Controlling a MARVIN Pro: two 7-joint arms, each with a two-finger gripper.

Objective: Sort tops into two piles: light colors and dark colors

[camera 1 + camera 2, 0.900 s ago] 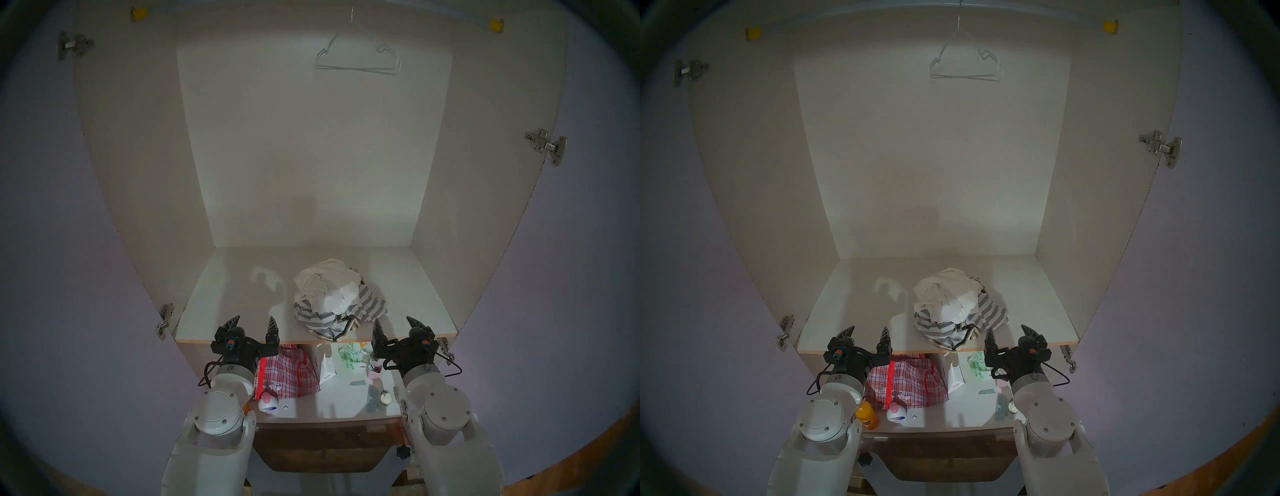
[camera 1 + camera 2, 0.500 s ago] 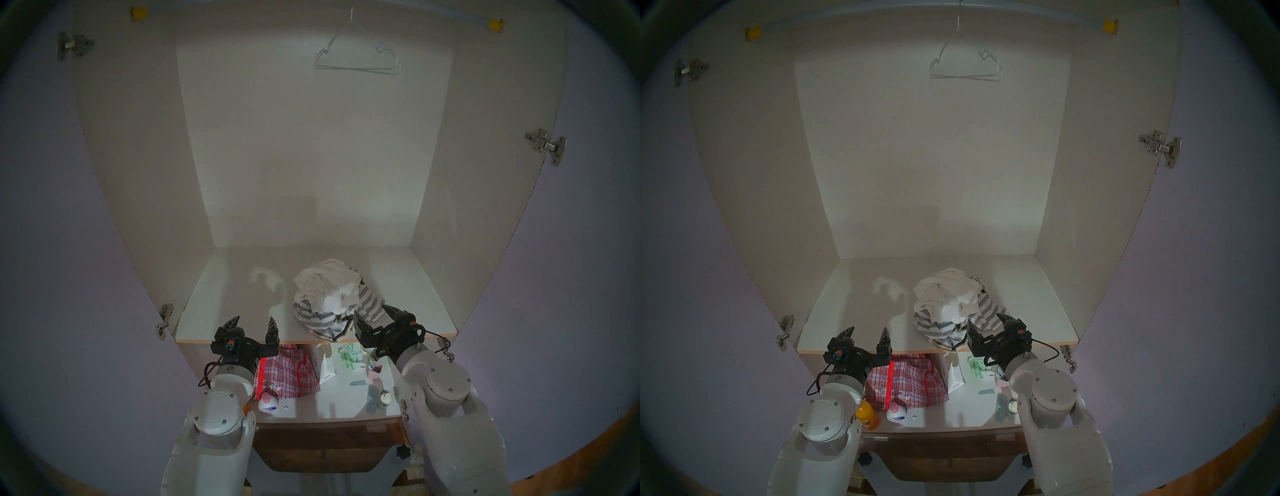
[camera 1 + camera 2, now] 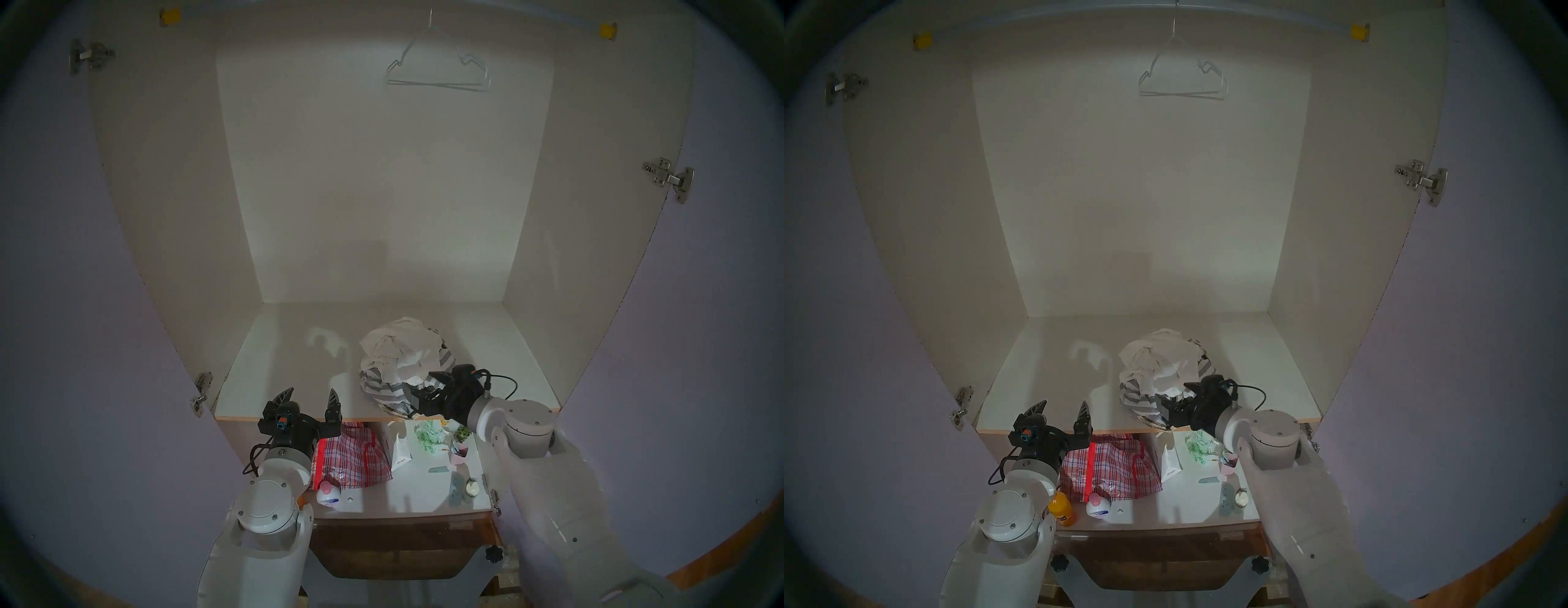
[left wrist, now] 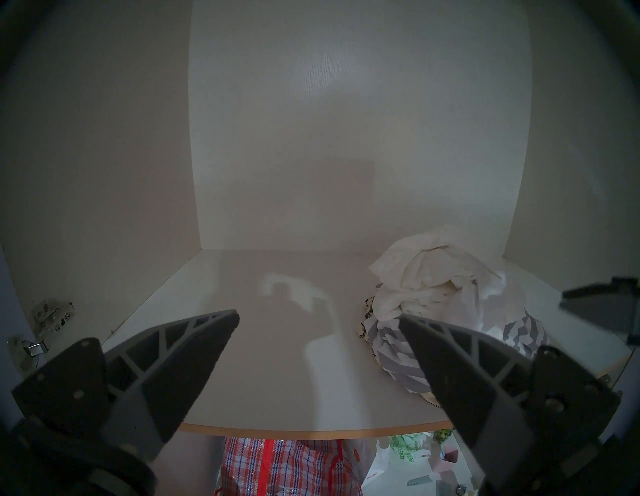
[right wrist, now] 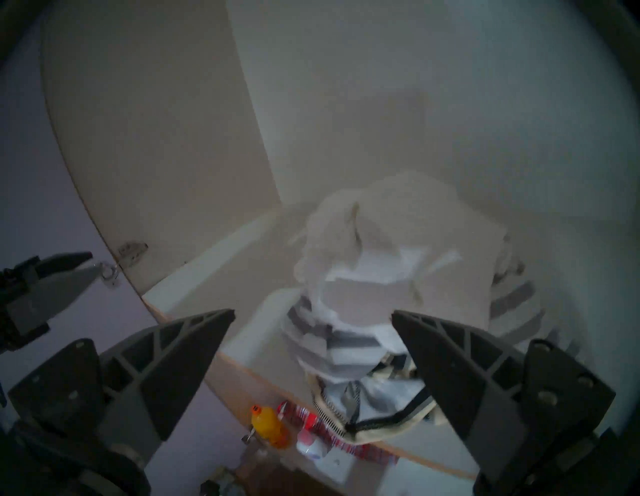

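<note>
All three tops sit in one heap on the white wardrobe shelf (image 3: 297,382), right of its middle and toward the near edge. The plain white top (image 3: 401,346) lies crumpled on the heap, the grey-striped top (image 3: 375,388) bulges out under it on the left and right, and the beige top with thin black stripes (image 3: 401,409) is lowest, its edge hanging just over the shelf's front lip. The right claw (image 3: 420,388) reaches in from the right at the near right flank of the heap, its fingers spread; its wrist view shows the striped cloth between and beyond the two fingers (image 5: 460,363), but whether they touch the cloth cannot be told. The left claw (image 3: 309,397) hangs at the shelf's front edge, left of the heap and apart from it, fingers spread wide with nothing between them. Below the shelf, a lower surface carries a red-and-white checked bag (image 3: 352,460), an orange bottle (image 3: 1062,511) and small clutter. A wire hanger (image 3: 439,70) hangs from the rail above.
</note>
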